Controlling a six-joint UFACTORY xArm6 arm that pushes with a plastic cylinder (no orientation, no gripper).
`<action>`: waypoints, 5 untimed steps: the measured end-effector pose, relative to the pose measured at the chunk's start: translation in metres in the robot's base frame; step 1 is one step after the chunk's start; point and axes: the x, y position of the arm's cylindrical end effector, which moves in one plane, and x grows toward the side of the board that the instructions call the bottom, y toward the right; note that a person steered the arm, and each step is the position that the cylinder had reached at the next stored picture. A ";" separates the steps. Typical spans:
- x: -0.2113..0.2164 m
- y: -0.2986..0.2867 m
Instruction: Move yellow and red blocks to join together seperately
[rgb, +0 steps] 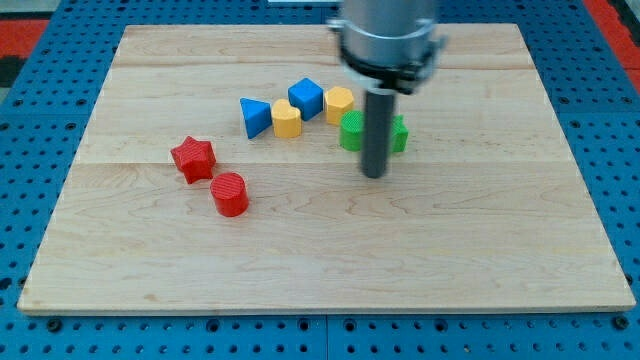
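- Camera view: my tip (374, 175) holds nothing, sits just below green blocks (352, 131).
- Red plastic star (193, 158) and red cylinder (230, 193) near, not touching.
- Yellow heart (287, 120) and yellow hexagon (338, 103) apart, blue cube (306, 97) between.
- Likely step: joining greens.
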 end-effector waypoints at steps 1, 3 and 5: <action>-0.023 0.074; -0.126 0.094; -0.092 -0.023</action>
